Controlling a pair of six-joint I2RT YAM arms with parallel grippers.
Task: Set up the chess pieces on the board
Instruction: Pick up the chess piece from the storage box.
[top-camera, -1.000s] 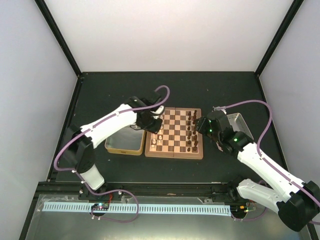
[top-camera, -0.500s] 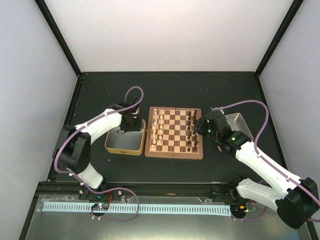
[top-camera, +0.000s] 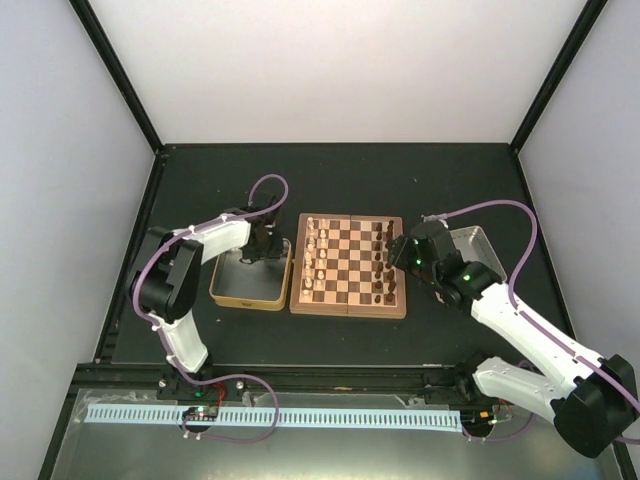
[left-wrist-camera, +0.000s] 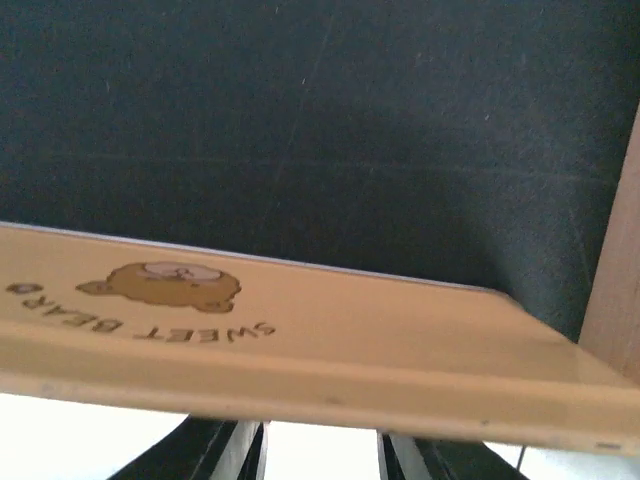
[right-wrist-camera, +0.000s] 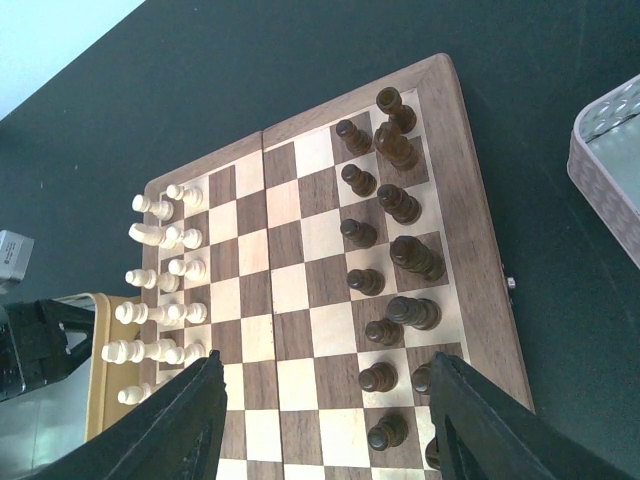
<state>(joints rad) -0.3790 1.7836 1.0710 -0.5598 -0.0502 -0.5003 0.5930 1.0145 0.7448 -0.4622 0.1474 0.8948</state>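
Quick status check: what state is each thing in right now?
board: unfolded, lying flat.
pale pieces: on one side's two columns, one seemingly tipped over.
dark pieces: upright on the opposite side's columns.
gold tin: open, left gripper inside.
left gripper: fingertips hidden behind tin wall.
right gripper: open, empty, over board.

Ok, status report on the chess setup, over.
Right gripper, jaws open, above square wooden chessboard. Left gripper at gold-tan rectangular tin, jaws hidden. Pale cream chessmen and dark brown chessmen on opposite sides. Nothing blocking seen.
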